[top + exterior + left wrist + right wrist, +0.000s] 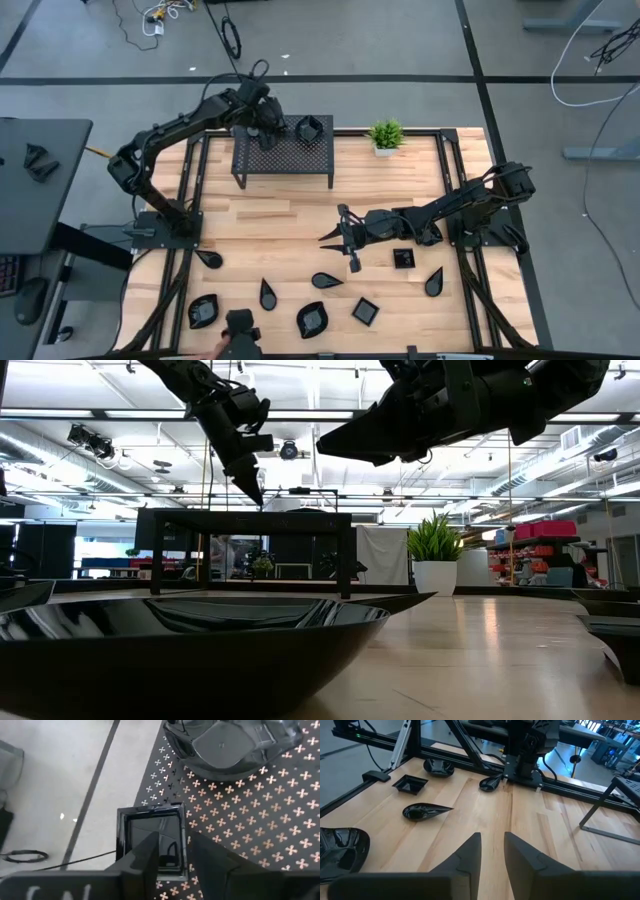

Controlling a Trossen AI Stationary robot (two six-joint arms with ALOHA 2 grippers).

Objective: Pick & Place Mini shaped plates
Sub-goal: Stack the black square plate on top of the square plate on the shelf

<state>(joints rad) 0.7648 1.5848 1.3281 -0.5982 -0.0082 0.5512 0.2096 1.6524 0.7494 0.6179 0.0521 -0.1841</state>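
Two grippers | we part left gripper [172, 857] over square plate [152, 840] on rack [283, 156] | right gripper [492, 852] apart, empty | next: lift clear

No readable text, labels or signs (anywhere)

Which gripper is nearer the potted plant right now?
Left. The left gripper is over the mesh rack beside the potted plant; the right gripper hovers mid-table, farther off.
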